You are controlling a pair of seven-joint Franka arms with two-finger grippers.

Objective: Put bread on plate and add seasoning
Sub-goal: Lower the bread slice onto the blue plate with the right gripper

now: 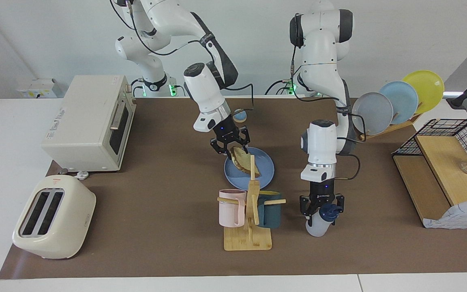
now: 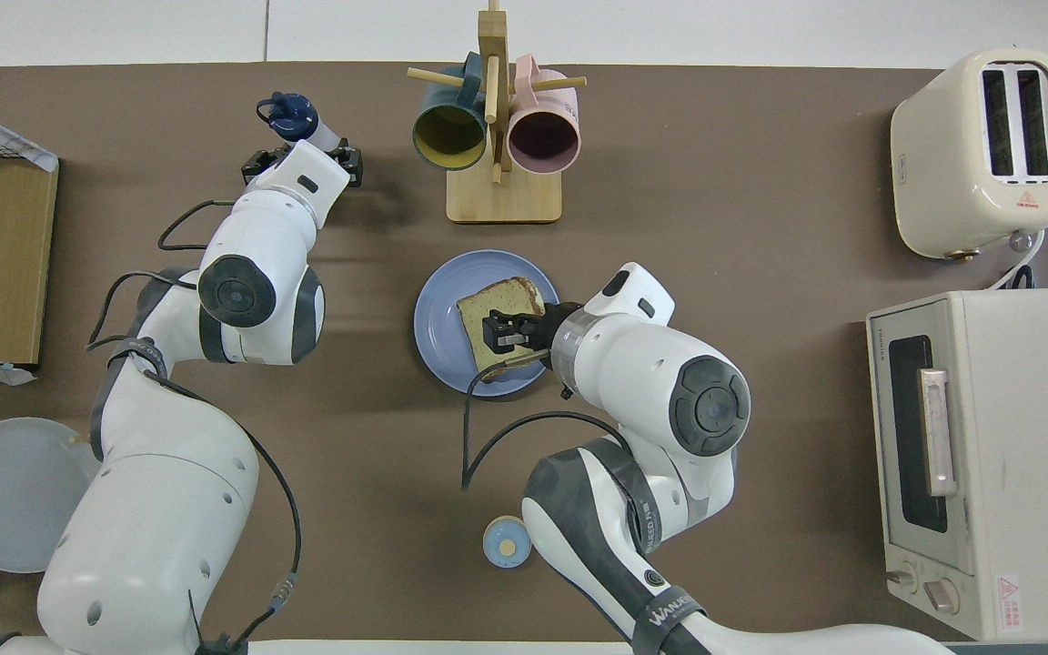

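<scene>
The bread (image 1: 242, 161) stands tilted on the blue plate (image 1: 264, 175) at mid-tabletop, its edge toward the robots under the right gripper (image 1: 231, 144), whose fingers stand apart on either side of the slice; whether they touch it cannot be told. From overhead, the bread (image 2: 497, 314) covers the half of the plate (image 2: 438, 327) toward the right arm's end, with the right gripper (image 2: 498, 331) over it.

The left gripper (image 1: 321, 205) is down at the seasoning bottle (image 1: 318, 226), which stands tilted on the tabletop toward the left arm's end, farther from the robots than the plate, beside the mug rack (image 1: 249, 227). Its fingers flank the bottle just under the navy cap (image 1: 330, 212); whether they are clamped on it cannot be told. From overhead, the left gripper (image 2: 303, 165) hides most of the bottle (image 2: 319, 138).

A toaster (image 1: 53, 217) and oven (image 1: 89, 121) occupy the right arm's end; a bell (image 1: 239, 115) sits nearer the robots than the plate.
</scene>
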